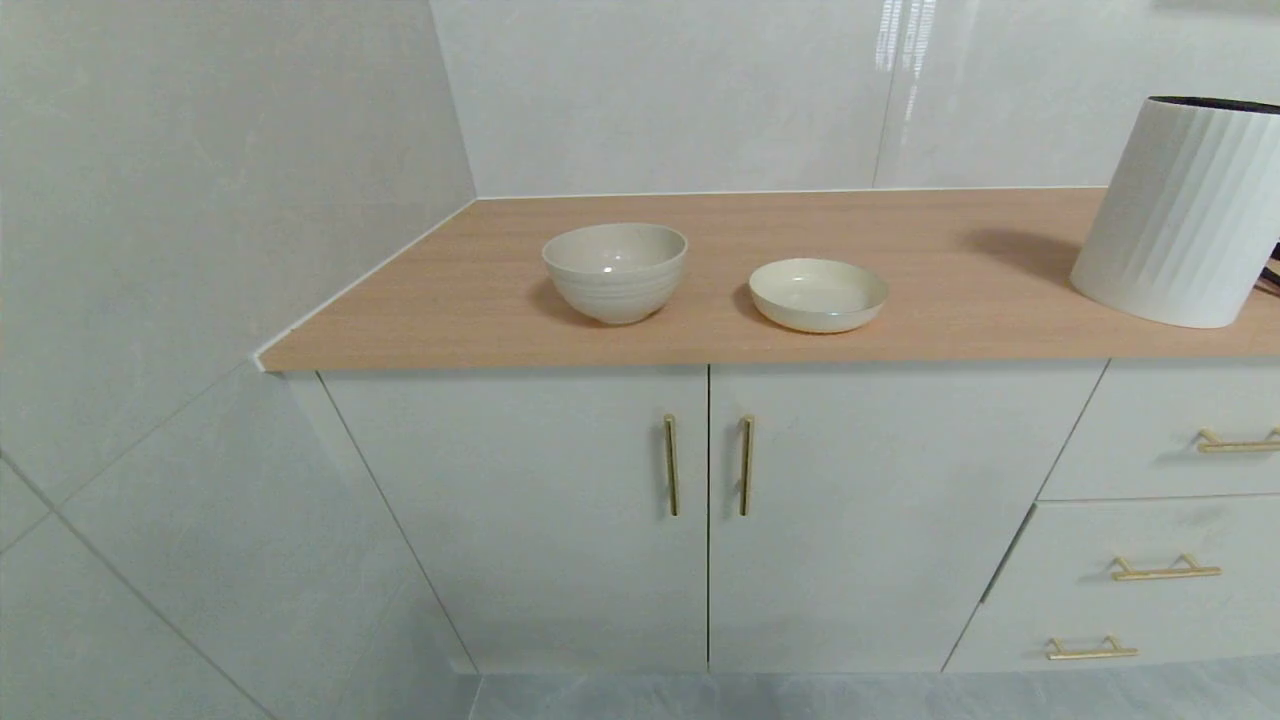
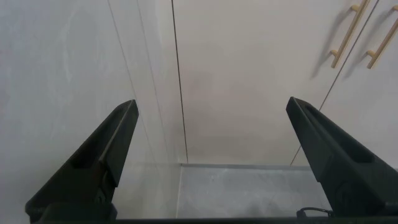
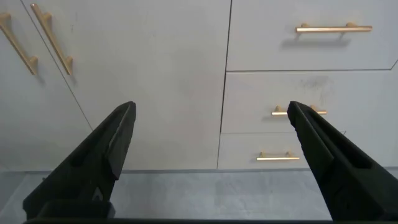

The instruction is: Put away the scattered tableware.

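1. Wood-toned countertop (image 1: 950,250) is seen across the middle of the head view. It is set into a corner of pale tiled wall (image 1: 200,200) that takes up the left and top of the frame.
2. Deep bowl (image 1: 615,270), cream and ribbed outside, is stood upright on the countertop just left of frame centre, near the front edge.
3. Shallow dish (image 1: 818,293), also cream, is set upright just right of centre. It is near the deep bowl but not touching it.
4. Ribbed container (image 1: 1185,215), tall, white and dark at the rim, is placed on the countertop at the right edge of the frame, well apart from the shallow dish.
5. Two cabinet doors (image 1: 520,520) are shown shut below the countertop at lower centre. Two upright gold bar handles (image 1: 671,465) are seen side by side at the seam.
6. Drawers (image 1: 1130,610) with horizontal gold pulls are stacked at lower right, all shut. Grey floor (image 1: 800,700) is seen along the bottom edge.
7. Left gripper (image 2: 211,107) is faced at the cabinet front near the floor. Its two dark fingers (image 2: 106,155) are spread wide, and door panel, wall tile and floor are seen through the gap.
8. Right gripper (image 3: 211,109) is faced at the cabinet front where the doors meet the drawers. Its fingers (image 3: 99,162) are likewise spread wide, and drawer fronts and floor are seen through the gap.
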Controlling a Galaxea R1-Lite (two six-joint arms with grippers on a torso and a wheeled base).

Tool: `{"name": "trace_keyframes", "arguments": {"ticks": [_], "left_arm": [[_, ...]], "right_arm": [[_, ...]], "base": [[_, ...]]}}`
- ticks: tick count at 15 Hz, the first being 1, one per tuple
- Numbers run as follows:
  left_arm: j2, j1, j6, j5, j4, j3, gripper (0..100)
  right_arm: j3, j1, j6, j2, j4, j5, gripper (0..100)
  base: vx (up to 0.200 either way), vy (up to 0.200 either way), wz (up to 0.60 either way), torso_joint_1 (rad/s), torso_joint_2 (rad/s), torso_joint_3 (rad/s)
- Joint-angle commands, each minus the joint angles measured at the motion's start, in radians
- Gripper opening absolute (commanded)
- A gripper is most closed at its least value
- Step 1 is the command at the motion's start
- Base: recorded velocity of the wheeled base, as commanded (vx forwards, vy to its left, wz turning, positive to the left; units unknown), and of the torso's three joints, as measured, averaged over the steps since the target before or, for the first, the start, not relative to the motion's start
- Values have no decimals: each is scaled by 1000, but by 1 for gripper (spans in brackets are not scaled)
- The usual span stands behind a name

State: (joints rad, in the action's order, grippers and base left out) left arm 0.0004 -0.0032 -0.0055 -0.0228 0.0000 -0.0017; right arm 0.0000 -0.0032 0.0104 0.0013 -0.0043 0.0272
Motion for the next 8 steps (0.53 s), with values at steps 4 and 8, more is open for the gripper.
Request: {"name": "trace_keyframes", "arguments": {"ticks": [4, 8], "left_arm": [[0, 0, -1, 0, 0, 0, 100], [0, 0, -1, -2, 0, 0, 100]], "right_arm": [[-270, 49, -43, 200, 17, -167, 100], [-370, 111, -4, 723, 7, -434, 100]], "base": [[0, 0, 0, 0, 0, 0], [0, 0, 0, 0, 0, 0]]}}
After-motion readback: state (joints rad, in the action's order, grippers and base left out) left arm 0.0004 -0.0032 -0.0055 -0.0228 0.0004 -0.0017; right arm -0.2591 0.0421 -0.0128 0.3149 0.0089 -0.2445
